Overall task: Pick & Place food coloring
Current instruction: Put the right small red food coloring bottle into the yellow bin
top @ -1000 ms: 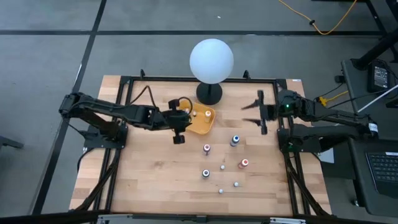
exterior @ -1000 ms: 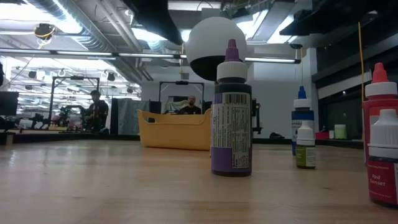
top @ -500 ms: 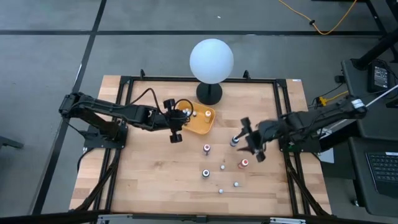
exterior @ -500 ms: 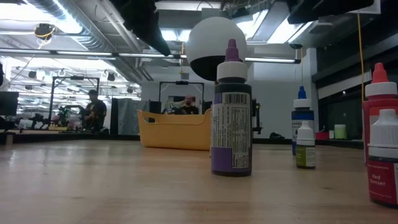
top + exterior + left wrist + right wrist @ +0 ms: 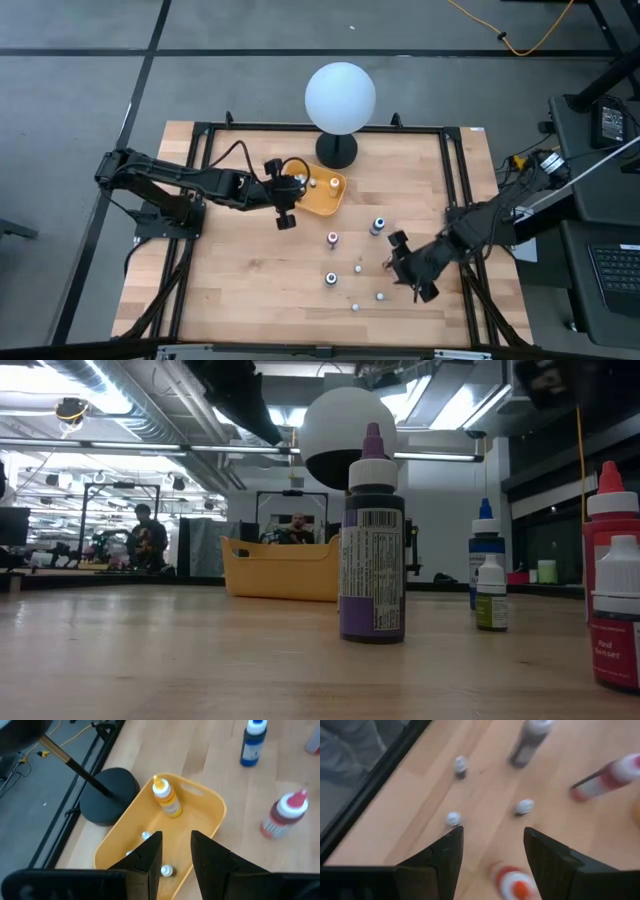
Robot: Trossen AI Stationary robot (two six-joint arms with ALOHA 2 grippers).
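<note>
The food coloring is several small bottles. Blue-topped (image 5: pixel 377 226), pink-topped (image 5: pixel 332 239) and purple (image 5: pixel 330 279) ones stand upright on the wooden table among tiny whitish ones (image 5: pixel 358 268). An orange-topped bottle (image 5: pixel 166 800) stands in the yellow tray (image 5: pixel 331 203), where tiny ones also lie. My left gripper (image 5: pixel 176 842) hovers open over the tray's near end (image 5: pixel 296 192), holding nothing. My right gripper (image 5: pixel 492 840) hangs open above the loose bottles (image 5: pixel 401 266), with a red-topped bottle (image 5: pixel 512 884) just below its fingers.
A big white globe (image 5: pixel 340 95) on a black base (image 5: pixel 337 151) stands at the far edge behind the tray. A black frame (image 5: pixel 455 180) runs round the table. Bare wood lies at the near left (image 5: pixel 240 290).
My right gripper has swung from the table's far right toward the near edge. It has sunk and tipped downward, and now stands over the loose bottles. The bottles have not moved.
</note>
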